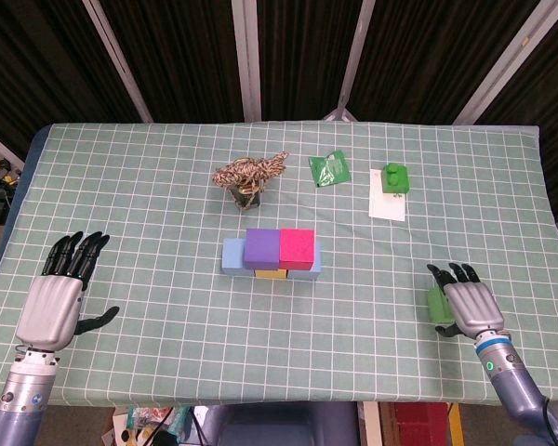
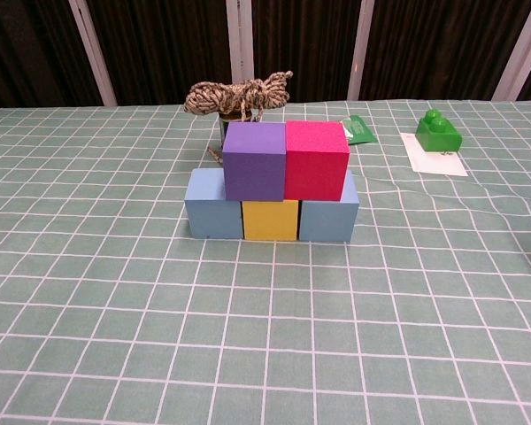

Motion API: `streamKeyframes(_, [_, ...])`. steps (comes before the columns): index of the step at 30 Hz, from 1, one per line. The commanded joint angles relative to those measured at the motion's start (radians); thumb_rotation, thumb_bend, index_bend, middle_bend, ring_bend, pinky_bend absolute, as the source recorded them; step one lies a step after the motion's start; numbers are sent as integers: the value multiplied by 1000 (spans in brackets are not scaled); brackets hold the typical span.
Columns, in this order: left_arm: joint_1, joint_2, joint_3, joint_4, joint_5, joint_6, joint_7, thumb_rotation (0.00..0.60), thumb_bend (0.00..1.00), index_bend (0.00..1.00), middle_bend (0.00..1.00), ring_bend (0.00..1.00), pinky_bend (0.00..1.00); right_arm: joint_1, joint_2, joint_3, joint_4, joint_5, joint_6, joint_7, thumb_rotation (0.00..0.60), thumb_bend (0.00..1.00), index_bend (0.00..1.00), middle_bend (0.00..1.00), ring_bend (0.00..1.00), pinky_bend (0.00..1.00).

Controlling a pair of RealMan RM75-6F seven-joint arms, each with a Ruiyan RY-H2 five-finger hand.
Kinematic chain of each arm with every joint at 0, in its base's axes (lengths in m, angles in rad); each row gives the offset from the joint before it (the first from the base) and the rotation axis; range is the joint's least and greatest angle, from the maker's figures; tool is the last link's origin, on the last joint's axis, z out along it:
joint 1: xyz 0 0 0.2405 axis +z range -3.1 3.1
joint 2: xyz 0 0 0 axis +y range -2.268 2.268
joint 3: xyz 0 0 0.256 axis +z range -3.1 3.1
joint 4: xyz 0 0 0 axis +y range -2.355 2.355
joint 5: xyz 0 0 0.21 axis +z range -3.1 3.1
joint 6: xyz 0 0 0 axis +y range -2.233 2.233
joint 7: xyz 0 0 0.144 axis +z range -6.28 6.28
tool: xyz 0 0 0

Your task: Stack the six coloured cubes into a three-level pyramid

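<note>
Head view. Five cubes stacked mid-bench: pale blue cube at left, yellow cube in the middle and a second blue cube at right for the bottom row, with purple cube and pink cube side by side on top. Two levels done, then; top level missing. Sixth piece, a green cube, down at the near right edge of the bench, well apart from the stack, tucked under the right robot hand. Fingers still open, cube not yet grasped; touched or not: cannot tell from here. Left robot hand at the near left, fingers spread, holding nothing. Further back, a yarn bundle, a green packet and a green toy brick on a white card, none of them part of the job.

Chest view. Same stack seen from the front, rows touching and square, purple and pink tops level. Neither robot hand visible, nor the green cube.

Left to do, judging by this: lift the green cube, carry it over, set it across the purple-pink seam.
</note>
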Motion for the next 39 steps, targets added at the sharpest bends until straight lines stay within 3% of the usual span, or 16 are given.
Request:
streamKeyframes(1, [7, 3, -6, 1, 4, -12, -2, 600, 147, 0, 57, 0, 0, -1, -4, -5, 11, 6, -2, -8, 600, 165, 0, 231, 72, 0])
streamKeyframes(21, [66, 13, -68, -8, 39, -76, 2, 600, 146, 0, 57, 0, 0, -11, -72, -6, 167, 31, -30, -6, 600, 169, 0, 275, 123, 0])
streamKeyframes(31, [92, 13, -96, -6, 49, -111, 10, 600, 146, 0, 57, 0, 0, -19, -84, 6, 177, 36, -26, 8, 600, 179, 39, 445, 277, 0])
streamKeyframes(39, [111, 13, -118, -9, 56, -129, 14, 600, 147, 0, 57, 0, 0, -27, -105, 46, 165, 91, -10, 40, 600, 179, 65, 468, 306, 0])
